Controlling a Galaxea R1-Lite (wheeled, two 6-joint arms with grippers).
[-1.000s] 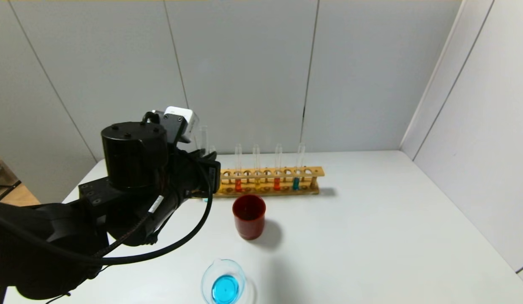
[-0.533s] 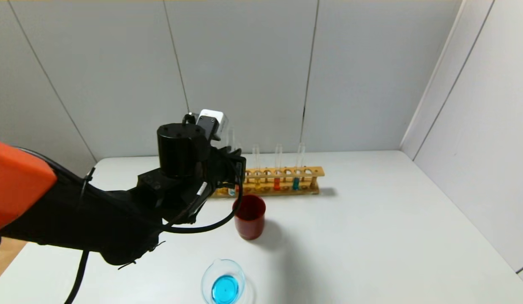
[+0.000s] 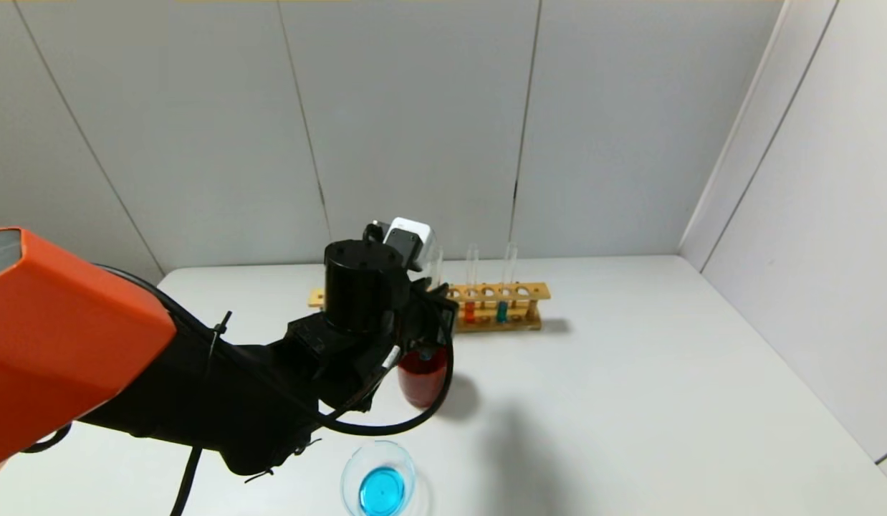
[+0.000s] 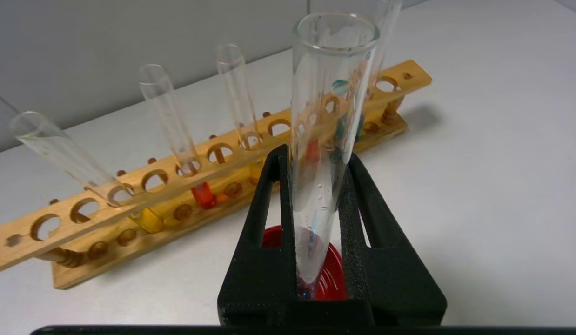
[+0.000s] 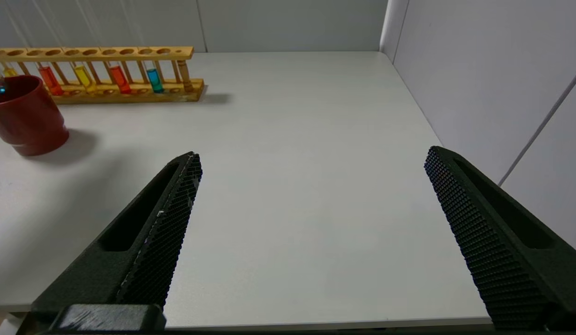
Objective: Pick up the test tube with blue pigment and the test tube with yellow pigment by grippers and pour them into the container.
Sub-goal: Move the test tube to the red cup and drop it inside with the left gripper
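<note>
Upright, test tube (image 4: 332,93) between fingers (image 4: 269,195)

The left pincer (image 3: 438,320), clamping an emptied test tube (image 4: 326,139), has swung rightward over the red cup (image 3: 422,380).

- The right gripper (image 5: 311,195) hovers over the white table (image 5: 292,186), its two black textured fingers (image 5: 167,223) spread wide apart with nothing between them.
- A wooden rack (image 5: 102,86) stands at the far side, holding tubes with yellow, orange-red and teal-blue liquid (image 5: 152,79).
- A dark red cup (image 5: 25,116) sits just in front of the rack's middle.
- Grey wall panels (image 5: 478,70) border the table.
</note>
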